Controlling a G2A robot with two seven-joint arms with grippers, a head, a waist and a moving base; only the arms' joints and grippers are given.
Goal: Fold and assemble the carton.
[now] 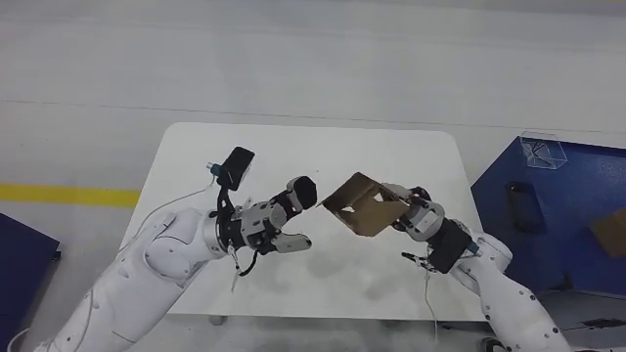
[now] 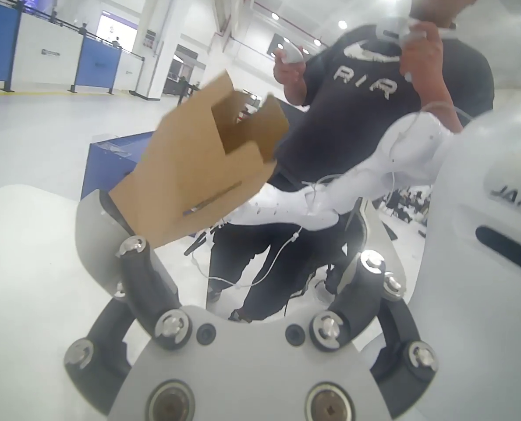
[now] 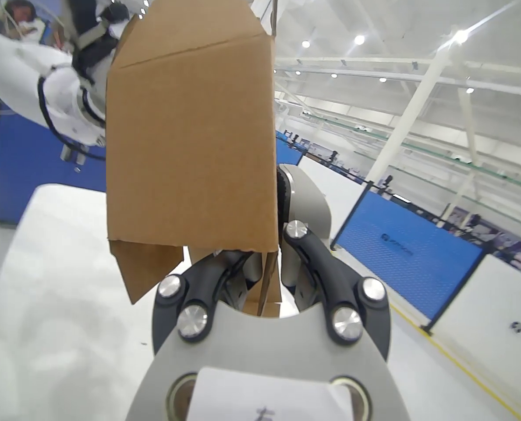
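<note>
A brown cardboard carton [image 1: 364, 205], partly opened with loose flaps, hangs tilted above the white table [image 1: 293, 152], right of its middle. My right gripper [image 1: 403, 201] is shut on the carton's right end. In the right wrist view the carton [image 3: 190, 133] stands straight out from that gripper [image 3: 272, 238], one wall pinched between the fingers [image 3: 305, 205]. My left gripper [image 1: 298, 218] is open just left of the carton, not touching it. In the left wrist view its fingers [image 2: 94, 221] are spread wide, with the carton [image 2: 199, 168] beyond them and its flaps pointing up.
A blue bin [image 1: 558, 210] stands close to the table's right edge, with a small clear box [image 1: 543, 149] on its corner. Bare tabletop lies behind and in front of both arms. Blue barriers [image 3: 400, 238] line the floor farther off.
</note>
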